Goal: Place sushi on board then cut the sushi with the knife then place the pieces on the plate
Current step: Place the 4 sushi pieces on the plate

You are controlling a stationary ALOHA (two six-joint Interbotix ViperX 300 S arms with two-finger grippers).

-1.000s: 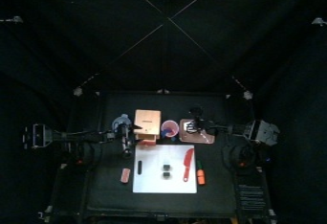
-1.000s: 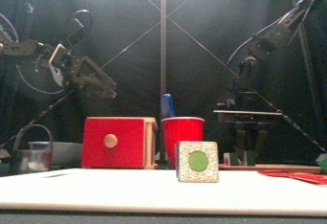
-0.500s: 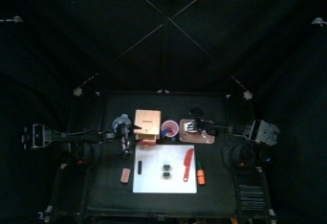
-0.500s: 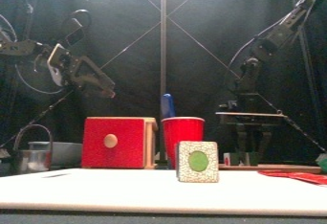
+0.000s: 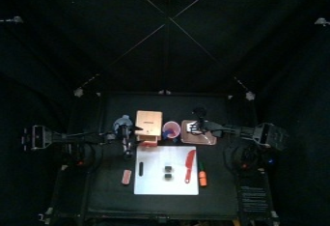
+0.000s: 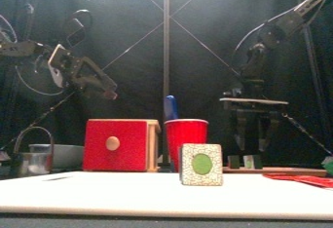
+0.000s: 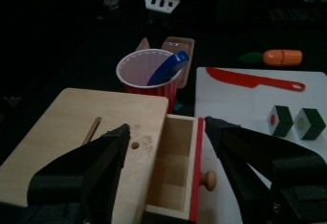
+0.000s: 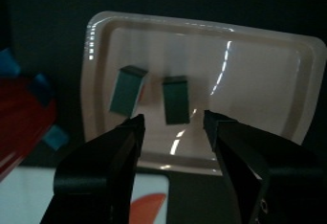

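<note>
Progress: approx. half done on the placing stage.

- Left gripper [image 7: 166, 129]: jaws apart, empty, hovering over the wooden box [image 7: 90, 132], whose drawer is pulled out. No part in the work at present.
- Red cup [image 7: 151, 70]: 1, holding 1 blue knife [image 7: 166, 63].
- White board [image 5: 168, 183]: 1. On it, 2 sushi pcs [image 7: 296, 121] side by side; cannot confirm whether they touch or are fully separated. 1 red knife [image 7: 253, 78] lies on the board beside them, not in use.
- Pink tray [image 8: 255, 103]: 1, carrying 2 dark green pcs [image 8: 128, 89], slightly apart.
- Right gripper [image 8: 173, 120]: jaws spread, nothing held, directly above the tray.

Judgement: sushi boarded and cut; 2 of 4 pcs delivered, 2 outstanding.
</note>
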